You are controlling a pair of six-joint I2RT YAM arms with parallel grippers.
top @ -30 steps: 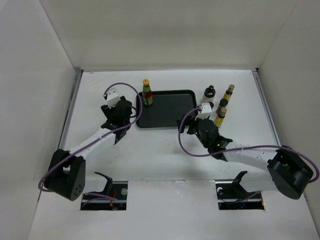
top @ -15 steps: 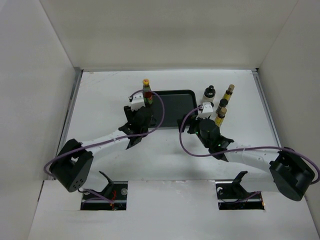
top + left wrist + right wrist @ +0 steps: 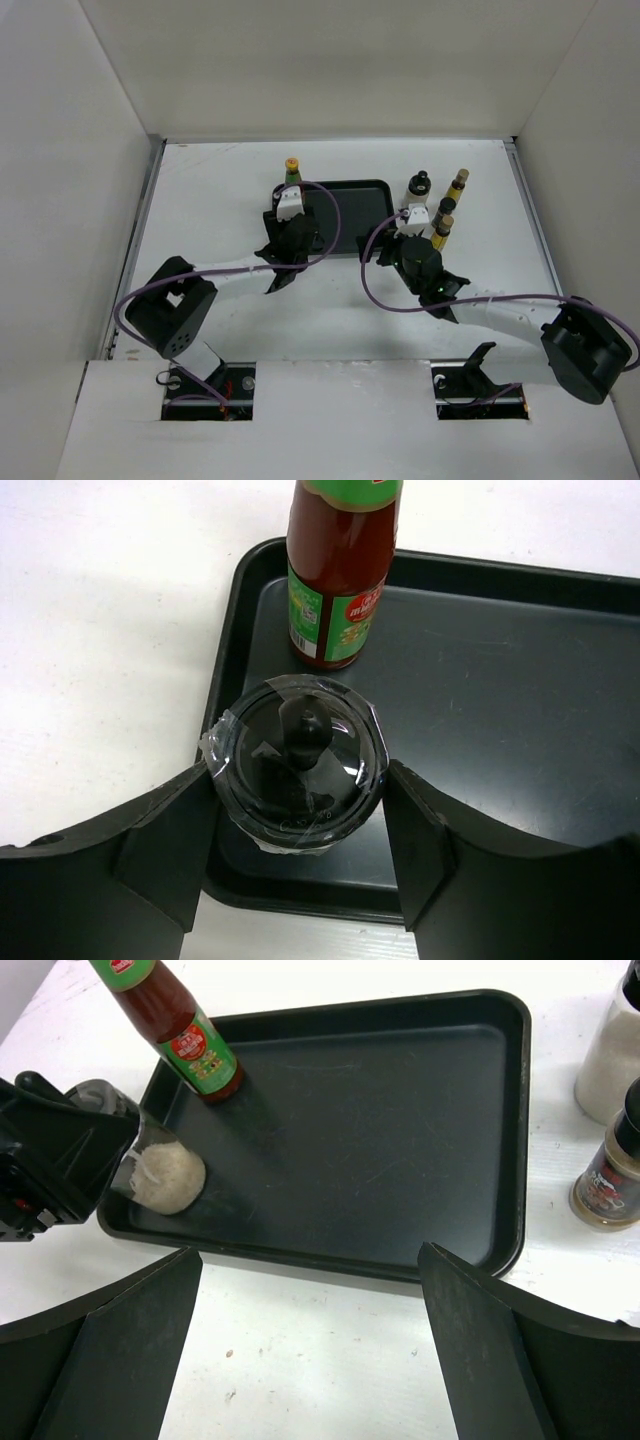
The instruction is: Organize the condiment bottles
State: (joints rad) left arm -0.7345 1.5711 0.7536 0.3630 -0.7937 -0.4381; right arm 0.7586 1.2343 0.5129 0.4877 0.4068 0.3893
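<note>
Nearest, the right claw (image 3: 310, 1260) hangs spread wide with nothing between its fingers, just over the near rim of the tray (image 3: 380, 1130). At the tray's near-left corner the left claw (image 3: 298, 800) pinches a short clear jar (image 3: 168, 1175) of white powder, dark lid up, its base down at the tray floor. Behind it, in the tray's far-left corner, a red sauce bottle (image 3: 340, 570) stands upright. On the desk (image 3: 200, 200) just right of the tray stand a white bottle (image 3: 615, 1060), a small dark bottle (image 3: 608, 1175) and two slim yellow bottles (image 3: 457, 186).

Left tool (image 3: 300, 812) tight on the short clear bottle (image 3: 297, 758), right tool (image 3: 308, 1260) agape, both arms forward.
</note>
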